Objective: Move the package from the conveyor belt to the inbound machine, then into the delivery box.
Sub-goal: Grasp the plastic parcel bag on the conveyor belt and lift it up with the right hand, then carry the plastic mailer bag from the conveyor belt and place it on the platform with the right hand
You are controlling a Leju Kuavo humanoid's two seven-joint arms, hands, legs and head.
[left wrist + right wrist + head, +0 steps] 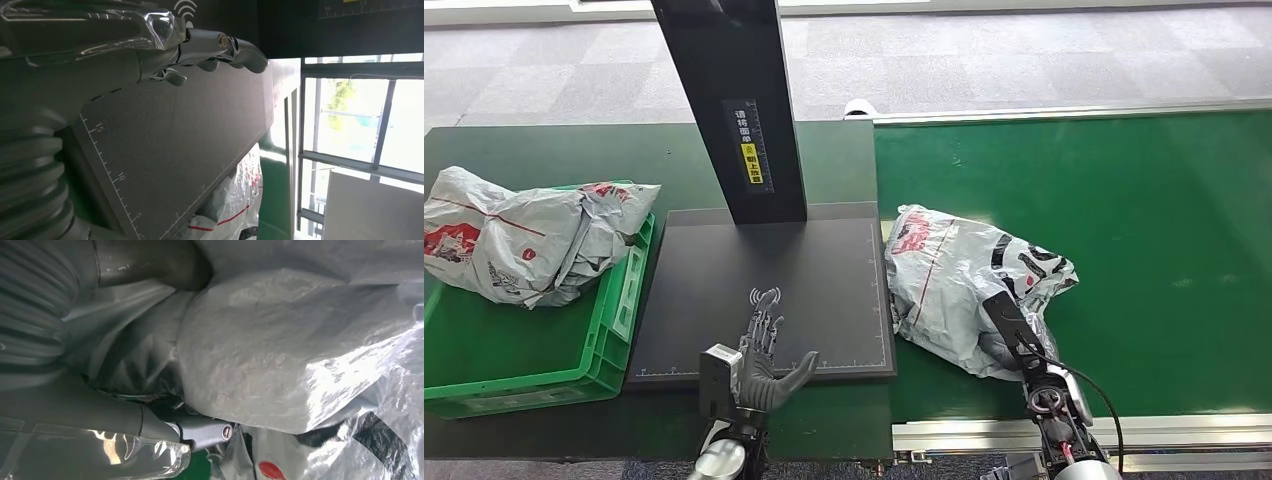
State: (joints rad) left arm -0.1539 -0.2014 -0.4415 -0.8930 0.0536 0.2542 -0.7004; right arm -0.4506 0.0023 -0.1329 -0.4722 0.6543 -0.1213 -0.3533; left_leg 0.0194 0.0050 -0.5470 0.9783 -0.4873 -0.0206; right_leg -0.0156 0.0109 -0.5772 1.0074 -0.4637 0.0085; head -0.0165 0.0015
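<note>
A crumpled grey plastic package (954, 270) with red and black print lies on the green conveyor belt (1144, 250), beside the black inbound machine platform (824, 270). My right hand (1014, 335) is at the package's near edge. In the right wrist view the right hand (115, 415) has its thumb on one side of the package (280, 355) and dark fingers on the other, gripping the plastic. My left hand (764, 360) hovers open over the platform's front edge, fingers spread and empty. The left wrist view shows the left hand's fingers (200, 45) above the platform (175, 150).
A green delivery crate (614, 330) stands left of the platform with another grey package (524, 240) lying across it. The machine's black column (734, 100) rises at the platform's back. A metal rail (1124, 432) edges the belt's near side.
</note>
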